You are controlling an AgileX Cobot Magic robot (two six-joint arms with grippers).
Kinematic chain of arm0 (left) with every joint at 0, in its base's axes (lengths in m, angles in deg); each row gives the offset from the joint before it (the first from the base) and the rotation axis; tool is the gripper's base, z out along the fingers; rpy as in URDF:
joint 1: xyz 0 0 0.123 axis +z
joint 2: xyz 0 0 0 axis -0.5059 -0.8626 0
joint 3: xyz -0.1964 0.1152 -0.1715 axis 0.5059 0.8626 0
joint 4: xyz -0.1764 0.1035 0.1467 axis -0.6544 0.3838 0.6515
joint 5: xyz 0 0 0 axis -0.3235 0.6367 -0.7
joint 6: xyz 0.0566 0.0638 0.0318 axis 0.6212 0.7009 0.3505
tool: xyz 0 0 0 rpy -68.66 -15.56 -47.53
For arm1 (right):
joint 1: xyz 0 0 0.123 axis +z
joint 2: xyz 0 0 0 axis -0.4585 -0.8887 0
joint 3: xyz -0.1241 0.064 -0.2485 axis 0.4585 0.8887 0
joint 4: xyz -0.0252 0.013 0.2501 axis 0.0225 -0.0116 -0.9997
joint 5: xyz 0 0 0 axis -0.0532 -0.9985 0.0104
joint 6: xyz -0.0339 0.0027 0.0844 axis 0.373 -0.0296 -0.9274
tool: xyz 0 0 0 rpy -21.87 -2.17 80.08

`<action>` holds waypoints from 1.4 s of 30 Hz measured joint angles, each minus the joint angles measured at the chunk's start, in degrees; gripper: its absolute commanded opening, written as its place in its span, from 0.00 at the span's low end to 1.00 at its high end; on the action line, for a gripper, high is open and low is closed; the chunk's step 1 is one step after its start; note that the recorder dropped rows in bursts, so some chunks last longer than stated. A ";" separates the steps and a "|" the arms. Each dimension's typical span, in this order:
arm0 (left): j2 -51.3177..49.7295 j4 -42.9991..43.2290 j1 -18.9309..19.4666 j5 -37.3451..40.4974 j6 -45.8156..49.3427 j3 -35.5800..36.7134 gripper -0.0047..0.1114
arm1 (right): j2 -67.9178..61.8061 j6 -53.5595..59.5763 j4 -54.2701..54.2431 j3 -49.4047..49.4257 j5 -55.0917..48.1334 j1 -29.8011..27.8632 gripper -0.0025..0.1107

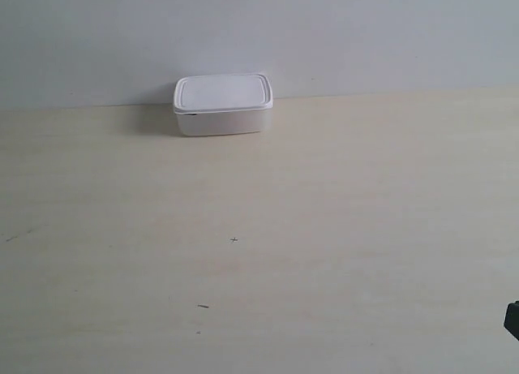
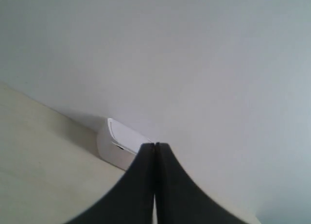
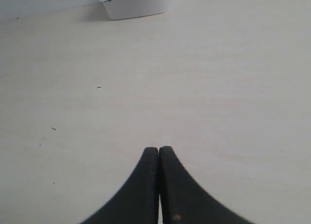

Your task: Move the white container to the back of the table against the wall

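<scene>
Soft, even light; slightly hazy.

On wide pale cream tabletop (image 1: 259,252): shallow white plastic box with lid (image 1: 222,105), far back, against plain grey-blue wall (image 1: 259,33) behind it. Well in front: tiny dark specks (image 1: 234,240).

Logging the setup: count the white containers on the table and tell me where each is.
1. The white container sits at the back of the table, by the wall, lid on. No other shows in any view.

A tiny cross mark (image 1: 234,240) sits on the table (image 1: 365,228). A dark fleck (image 1: 203,306) lies near the cross mark, and a faint streak (image 1: 18,237) lies well apart from it.
</scene>
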 measured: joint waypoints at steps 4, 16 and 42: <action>0.00 0.00 3.84 0.21 0.00 0.00 0.04 | 0.00 0.00 0.00 0.00 0.00 0.00 0.02; 0.00 0.00 17.57 0.50 0.00 0.00 0.04 | 0.00 0.00 0.00 0.00 0.00 0.00 0.02; 0.00 15.78 22.22 24.42 12.85 0.12 0.04 | 0.00 -0.23 0.00 0.00 0.00 0.00 0.02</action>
